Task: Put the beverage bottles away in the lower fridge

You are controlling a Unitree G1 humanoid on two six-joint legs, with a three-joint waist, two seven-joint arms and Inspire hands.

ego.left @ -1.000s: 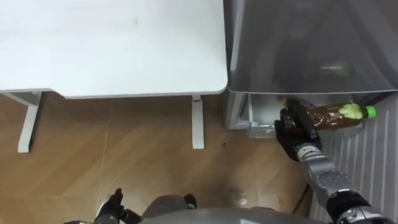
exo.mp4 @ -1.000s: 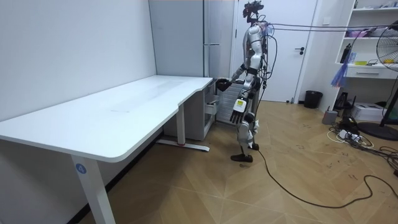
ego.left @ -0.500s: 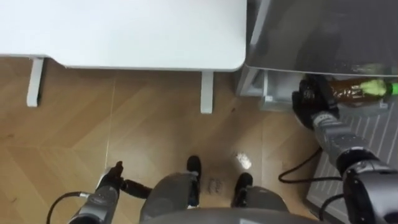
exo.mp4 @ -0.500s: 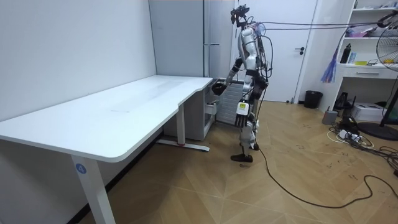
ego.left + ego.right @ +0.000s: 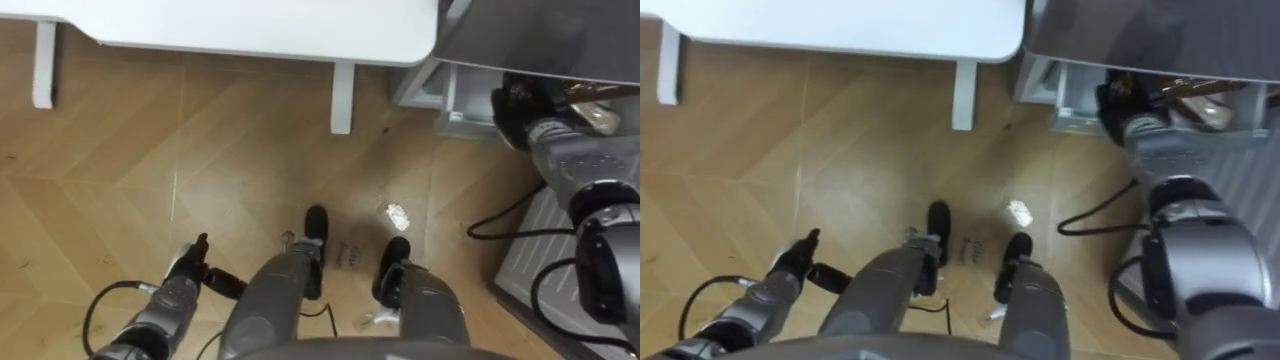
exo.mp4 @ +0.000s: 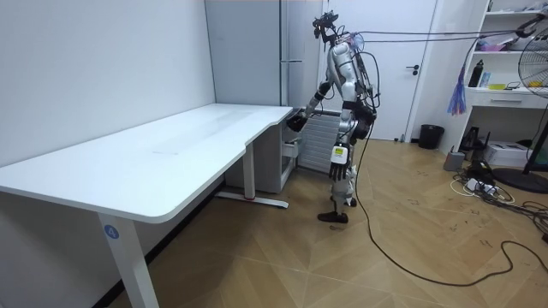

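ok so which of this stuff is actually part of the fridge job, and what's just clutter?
Job:
- brown drink bottle, gripped in the right hand
- grey fridge
- its open lower compartment

Clutter:
- white desk
- white scrap on the floor
- black bin near the door
- standing fan
- left hand, hanging idle

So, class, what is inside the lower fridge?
The right hand reaches in, shut on a brown bottle. The fridge top covers the back of the compartment.
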